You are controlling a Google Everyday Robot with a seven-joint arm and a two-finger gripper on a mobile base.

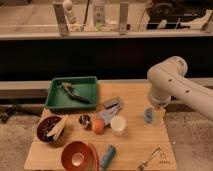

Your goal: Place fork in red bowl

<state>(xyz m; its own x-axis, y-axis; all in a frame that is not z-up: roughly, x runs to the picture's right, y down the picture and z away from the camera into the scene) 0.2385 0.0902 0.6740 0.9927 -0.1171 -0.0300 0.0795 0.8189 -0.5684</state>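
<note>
The fork (150, 159) is a slender silvery piece lying on the wooden table (135, 142) near its front right corner. The red bowl (77, 155) stands at the front edge, left of centre, with a shiny pale inside. My gripper (154, 115) hangs from the white arm (172, 82) over the right side of the table. It is above and behind the fork, well to the right of the red bowl, and holds nothing that I can make out.
A green tray (72, 92) with a dark utensil sits at the back left. A dark maroon bowl (50, 128) with pale sticks, a small metal cup (84, 120), an orange (98, 126), a white cup (118, 124), grey packets (111, 107) and a teal object (108, 156) crowd the middle.
</note>
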